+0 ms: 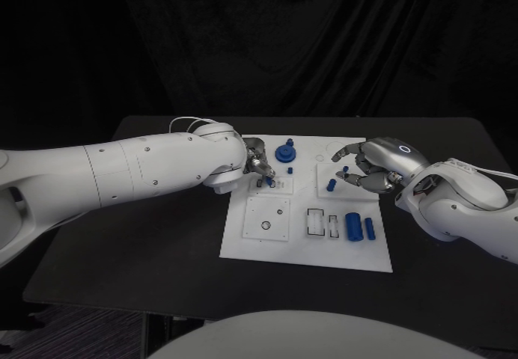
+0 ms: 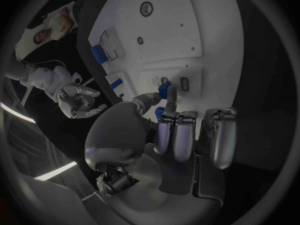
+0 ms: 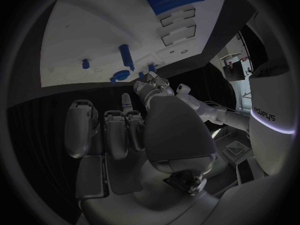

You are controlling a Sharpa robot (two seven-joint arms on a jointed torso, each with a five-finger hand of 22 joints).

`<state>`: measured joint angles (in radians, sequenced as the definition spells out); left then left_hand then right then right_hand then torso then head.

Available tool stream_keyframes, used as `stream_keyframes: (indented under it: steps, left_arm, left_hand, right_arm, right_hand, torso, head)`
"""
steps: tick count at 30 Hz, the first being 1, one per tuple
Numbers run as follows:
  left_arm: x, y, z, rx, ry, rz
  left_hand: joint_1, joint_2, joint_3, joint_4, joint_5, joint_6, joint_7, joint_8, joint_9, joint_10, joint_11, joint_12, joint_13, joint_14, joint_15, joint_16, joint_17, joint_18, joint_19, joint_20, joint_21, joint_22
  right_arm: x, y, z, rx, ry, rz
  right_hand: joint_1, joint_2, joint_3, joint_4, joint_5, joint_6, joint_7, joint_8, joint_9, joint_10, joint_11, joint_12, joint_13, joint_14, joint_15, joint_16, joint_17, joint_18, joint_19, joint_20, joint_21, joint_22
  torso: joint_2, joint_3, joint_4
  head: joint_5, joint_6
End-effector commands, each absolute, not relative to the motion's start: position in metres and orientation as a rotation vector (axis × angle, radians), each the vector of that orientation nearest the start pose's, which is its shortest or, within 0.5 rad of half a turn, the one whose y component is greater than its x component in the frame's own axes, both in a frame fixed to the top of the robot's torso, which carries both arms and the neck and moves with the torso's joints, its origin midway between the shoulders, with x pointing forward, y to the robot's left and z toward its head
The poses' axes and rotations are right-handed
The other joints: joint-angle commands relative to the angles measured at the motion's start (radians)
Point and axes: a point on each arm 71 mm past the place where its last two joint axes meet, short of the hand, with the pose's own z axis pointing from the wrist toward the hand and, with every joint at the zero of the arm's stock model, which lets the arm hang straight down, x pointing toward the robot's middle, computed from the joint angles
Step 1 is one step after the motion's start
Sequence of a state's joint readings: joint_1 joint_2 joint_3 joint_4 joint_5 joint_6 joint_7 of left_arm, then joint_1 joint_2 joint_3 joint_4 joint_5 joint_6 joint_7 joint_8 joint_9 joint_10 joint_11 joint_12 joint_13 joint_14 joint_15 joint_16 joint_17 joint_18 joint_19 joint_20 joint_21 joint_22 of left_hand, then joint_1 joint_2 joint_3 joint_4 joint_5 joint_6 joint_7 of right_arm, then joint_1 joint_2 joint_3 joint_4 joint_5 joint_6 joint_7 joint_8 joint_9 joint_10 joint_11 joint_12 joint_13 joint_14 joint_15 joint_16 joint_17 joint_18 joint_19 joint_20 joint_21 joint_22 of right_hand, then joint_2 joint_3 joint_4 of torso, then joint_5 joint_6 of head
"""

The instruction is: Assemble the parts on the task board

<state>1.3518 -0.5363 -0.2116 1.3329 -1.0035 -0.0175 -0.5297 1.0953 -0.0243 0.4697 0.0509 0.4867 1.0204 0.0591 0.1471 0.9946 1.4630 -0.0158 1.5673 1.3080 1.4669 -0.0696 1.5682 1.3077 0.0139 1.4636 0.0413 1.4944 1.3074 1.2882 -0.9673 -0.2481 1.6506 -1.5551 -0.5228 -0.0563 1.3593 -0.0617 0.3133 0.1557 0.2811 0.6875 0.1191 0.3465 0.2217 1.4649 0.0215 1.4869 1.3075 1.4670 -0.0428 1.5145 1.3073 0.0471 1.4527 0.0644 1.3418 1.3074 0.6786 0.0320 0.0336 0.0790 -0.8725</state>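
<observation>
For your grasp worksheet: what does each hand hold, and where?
Left hand pinches a small blue part by its sides over the board. Right hand holds nothing visible.

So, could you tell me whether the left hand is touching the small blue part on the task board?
Touching: in the left wrist view, the left hand has a fingertip against the small blue part.

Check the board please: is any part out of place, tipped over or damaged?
Nothing stands out. The board lies flat on the table, two blue cylinders lie side by side near its right edge, and a blue round part stands upright at its far side. No damage shows.
</observation>
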Motion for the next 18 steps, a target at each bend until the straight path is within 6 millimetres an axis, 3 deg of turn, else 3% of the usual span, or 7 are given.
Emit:
stream_keyframes:
  steps: [1,18]
  left_arm:
    - [0.5114,0.1198,-0.2139,-0.136,2.213,-0.441]
    - [0.5081,0.1155,-0.2173,-0.108,2.240,-0.449]
  left_hand:
    - [-0.002,0.006,0.006,-0.001,0.007,-0.003,-0.006,0.006,0.000,0.108,-0.004,0.003,0.263,0.104,-0.002,0.003,0.263,0.005,0.079,-0.002,-0.004,0.239]
    - [-0.005,0.007,0.008,0.000,0.007,-0.002,-0.006,0.006,0.000,0.108,-0.004,0.003,0.263,0.104,-0.003,0.003,0.263,0.005,0.078,-0.002,-0.005,0.238]
  right_arm:
    - [0.4444,-0.2247,-0.1940,-0.278,1.544,0.615]
    - [0.4445,-0.2249,-0.1944,-0.277,1.550,0.612]
  right_hand:
    - [0.012,-0.002,0.003,0.000,0.003,0.007,0.002,-0.003,-0.001,0.007,-0.002,-0.004,0.140,0.077,-0.002,-0.005,0.186,0.009,-0.001,0.001,-0.002,0.189]
    - [0.012,-0.002,0.003,0.000,0.003,0.007,0.002,-0.003,-0.001,0.007,-0.002,-0.004,0.140,0.077,-0.002,-0.005,0.186,0.009,-0.001,0.001,-0.002,0.189]
  torso:
    - [-0.001,0.0001,0.0002]
    - [0.001,-0.0005,0.0013]
  head:
    - [0.000,0.000]
    - [0.004,0.000]
